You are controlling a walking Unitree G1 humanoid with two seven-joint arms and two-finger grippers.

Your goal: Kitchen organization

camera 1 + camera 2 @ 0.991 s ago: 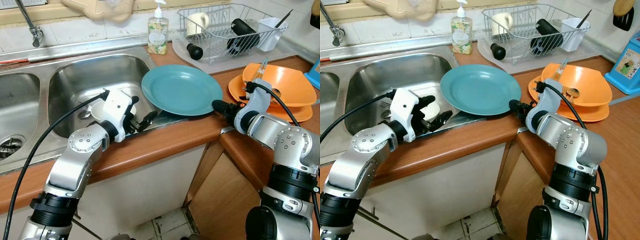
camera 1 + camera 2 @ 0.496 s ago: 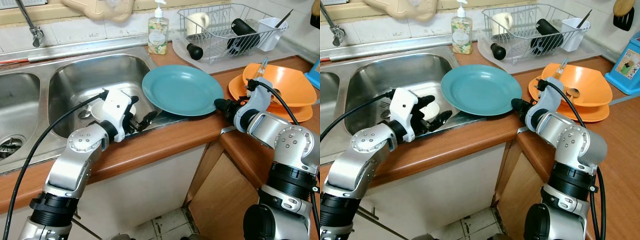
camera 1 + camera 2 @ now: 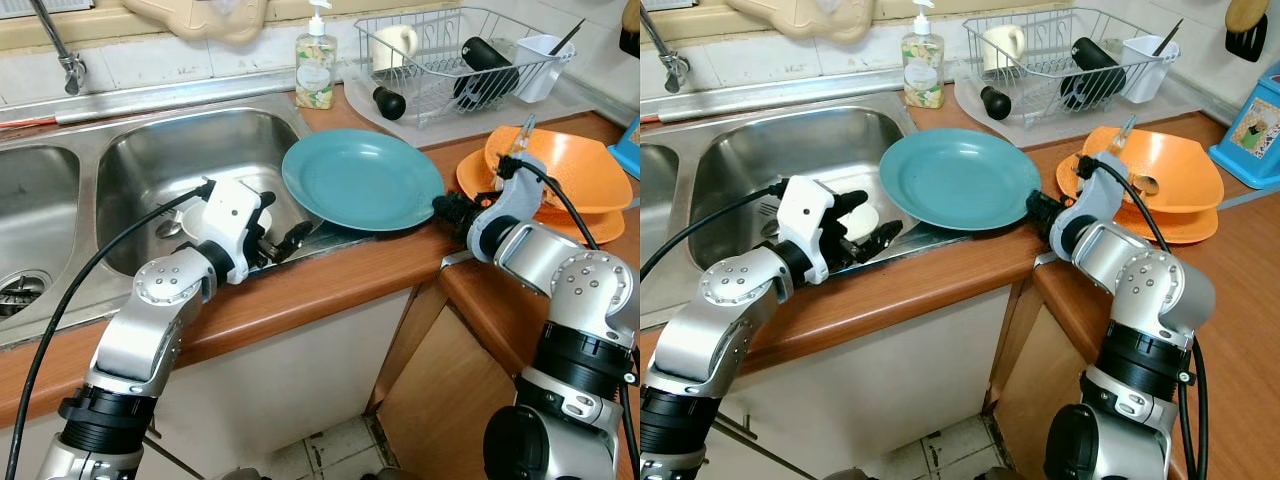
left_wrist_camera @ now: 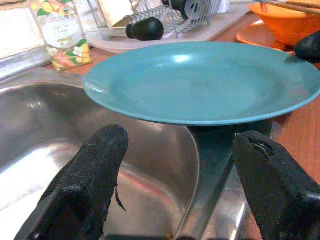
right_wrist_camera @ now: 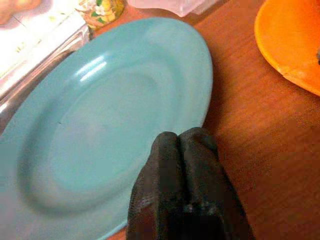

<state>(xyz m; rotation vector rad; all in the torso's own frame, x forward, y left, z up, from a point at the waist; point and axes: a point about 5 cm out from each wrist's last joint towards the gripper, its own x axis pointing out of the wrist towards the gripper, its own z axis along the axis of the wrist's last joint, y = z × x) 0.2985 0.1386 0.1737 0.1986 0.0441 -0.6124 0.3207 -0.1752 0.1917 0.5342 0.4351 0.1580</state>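
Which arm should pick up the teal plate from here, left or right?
Left, probably. The left gripper is open and faces the teal plate where its rim overhangs the sink. The right gripper is shut, pressed against the plate's opposite edge, and would need to reopen first.

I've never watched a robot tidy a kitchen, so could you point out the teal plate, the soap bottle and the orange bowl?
teal plate [image 3: 362, 180], left eye view, middle of its face.
soap bottle [image 3: 316, 70], left eye view, its label.
orange bowl [image 3: 570, 165], left eye view, inside surface.
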